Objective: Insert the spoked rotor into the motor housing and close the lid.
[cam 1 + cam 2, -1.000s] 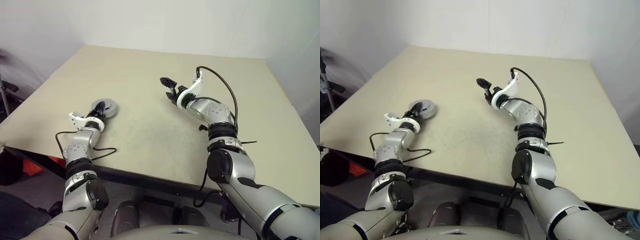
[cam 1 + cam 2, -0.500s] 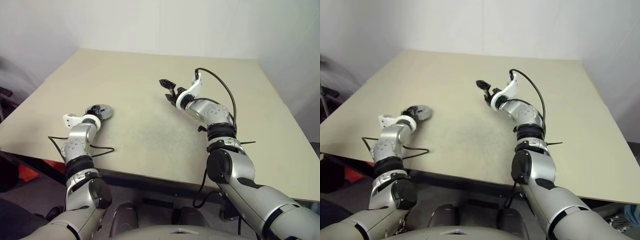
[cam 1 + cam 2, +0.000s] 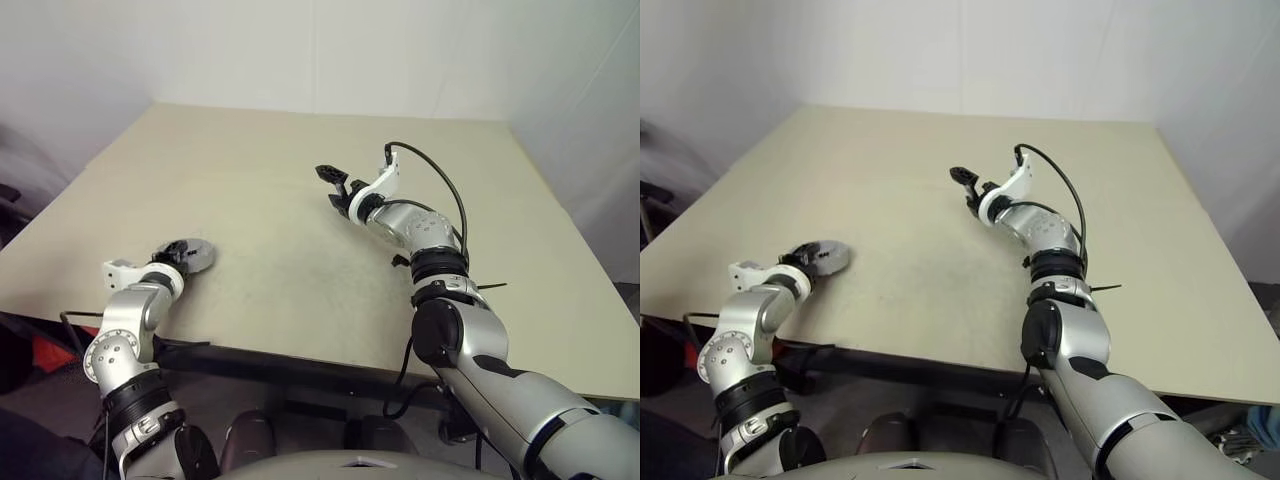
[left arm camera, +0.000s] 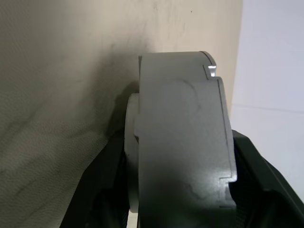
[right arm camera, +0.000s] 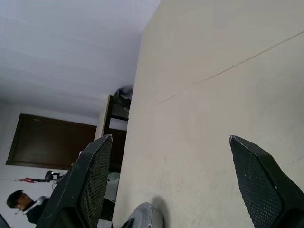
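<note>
Grey round motor housing (image 4: 183,142) is clamped edge-on between the left gripper (image 3: 176,253) fingers, near the table (image 3: 300,200) edge. Compared with a second ago, it has been drawn back toward the robot. Right gripper (image 3: 333,187) hangs spread wide, empty, well apart.

One grey metal disc (image 3: 190,254), one table (image 3: 300,200), one person (image 5: 21,203)
</note>
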Robot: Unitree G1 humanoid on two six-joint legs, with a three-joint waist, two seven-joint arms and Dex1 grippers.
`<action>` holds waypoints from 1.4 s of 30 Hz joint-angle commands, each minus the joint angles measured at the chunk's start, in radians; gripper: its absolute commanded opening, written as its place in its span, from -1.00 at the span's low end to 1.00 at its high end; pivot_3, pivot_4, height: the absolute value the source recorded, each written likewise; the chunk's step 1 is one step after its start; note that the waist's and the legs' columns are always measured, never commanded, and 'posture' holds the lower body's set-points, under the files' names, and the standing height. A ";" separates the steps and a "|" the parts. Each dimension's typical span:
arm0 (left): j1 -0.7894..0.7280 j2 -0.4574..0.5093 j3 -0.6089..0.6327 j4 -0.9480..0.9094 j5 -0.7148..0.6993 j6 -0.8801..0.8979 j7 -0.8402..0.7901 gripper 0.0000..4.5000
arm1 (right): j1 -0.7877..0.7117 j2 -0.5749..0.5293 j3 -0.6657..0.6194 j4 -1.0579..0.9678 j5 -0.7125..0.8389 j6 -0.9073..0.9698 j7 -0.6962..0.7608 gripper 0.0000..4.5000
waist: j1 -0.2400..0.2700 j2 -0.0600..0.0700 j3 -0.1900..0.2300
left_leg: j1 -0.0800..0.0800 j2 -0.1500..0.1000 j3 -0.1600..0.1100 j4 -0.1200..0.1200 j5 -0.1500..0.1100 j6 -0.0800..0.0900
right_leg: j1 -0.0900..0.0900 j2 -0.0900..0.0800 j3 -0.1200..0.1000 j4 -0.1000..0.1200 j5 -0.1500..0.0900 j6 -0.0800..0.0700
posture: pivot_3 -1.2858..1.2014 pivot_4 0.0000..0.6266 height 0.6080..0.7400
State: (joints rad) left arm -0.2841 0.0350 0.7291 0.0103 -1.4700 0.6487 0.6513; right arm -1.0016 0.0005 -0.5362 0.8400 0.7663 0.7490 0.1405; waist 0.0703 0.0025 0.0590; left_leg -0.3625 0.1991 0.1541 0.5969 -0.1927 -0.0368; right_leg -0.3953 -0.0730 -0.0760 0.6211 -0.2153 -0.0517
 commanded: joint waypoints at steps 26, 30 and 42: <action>-0.366 0.183 0.016 0.674 0.219 -0.136 -0.554 -0.04 | -0.021 0.005 0.029 -0.043 0.002 0.002 0.019 0.98 | 0.028 -0.003 0.003 | -0.015 0.001 -0.003 -0.001 0.005 -0.007 | -0.011 0.000 -0.003 -0.001 0.008 -0.001 | 0.03 -1.00 1.00; -0.377 0.179 0.030 0.712 0.252 -0.153 -0.487 0.49 | -0.017 0.004 0.033 -0.049 0.003 0.005 0.018 1.00 | 0.027 -0.003 0.003 | -0.012 0.001 -0.003 -0.001 0.005 -0.007 | -0.009 0.000 -0.002 0.000 0.008 -0.001 | 0.03 -1.00 1.00; -0.177 0.012 0.037 0.300 0.106 0.003 -0.140 0.78 | -0.014 0.001 0.035 -0.043 0.001 0.005 0.014 1.00 | 0.022 -0.002 0.002 | -0.004 0.003 -0.003 -0.001 0.002 -0.003 | -0.003 0.000 -0.001 0.000 0.006 -0.005 | 0.03 -1.00 1.00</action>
State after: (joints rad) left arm -0.5126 0.0697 0.7778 0.3406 -1.3495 0.6080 0.4143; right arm -1.0024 0.0013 -0.5033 0.8392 0.7619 0.7528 0.1500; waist 0.0921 0.0000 0.0611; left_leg -0.3667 0.2014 0.1520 0.5962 -0.1913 -0.0388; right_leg -0.3980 -0.0729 -0.0770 0.6213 -0.2098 -0.0563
